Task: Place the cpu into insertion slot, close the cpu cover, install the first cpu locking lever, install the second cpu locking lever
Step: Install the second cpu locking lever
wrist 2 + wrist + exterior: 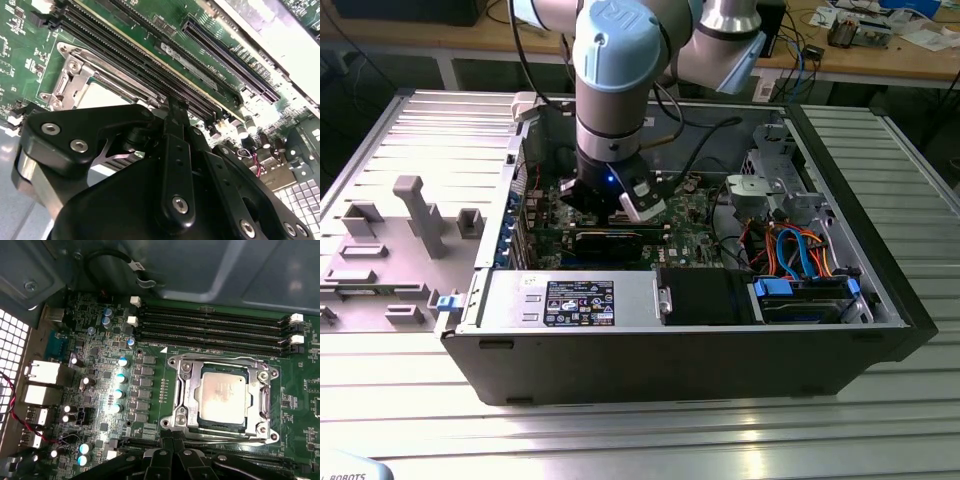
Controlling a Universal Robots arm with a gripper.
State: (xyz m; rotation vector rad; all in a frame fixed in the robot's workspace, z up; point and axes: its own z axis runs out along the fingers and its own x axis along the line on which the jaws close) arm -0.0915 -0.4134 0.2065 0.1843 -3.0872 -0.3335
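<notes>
Inside the case | cpu (223, 396) under closed cpu cover (186, 390), beside fingers (172, 452) | fingers' spread: closed

In the second wrist view the black gripper (172, 107) hangs close over the green circuit board (20, 45), its narrow finger (176, 131) reaching toward the long black memory slots (125, 50). Just beyond its knuckle lies the insertion slot (67, 82), silver-rimmed, with the cpu (97, 97) pale inside it, partly hidden behind the gripper body.
</notes>
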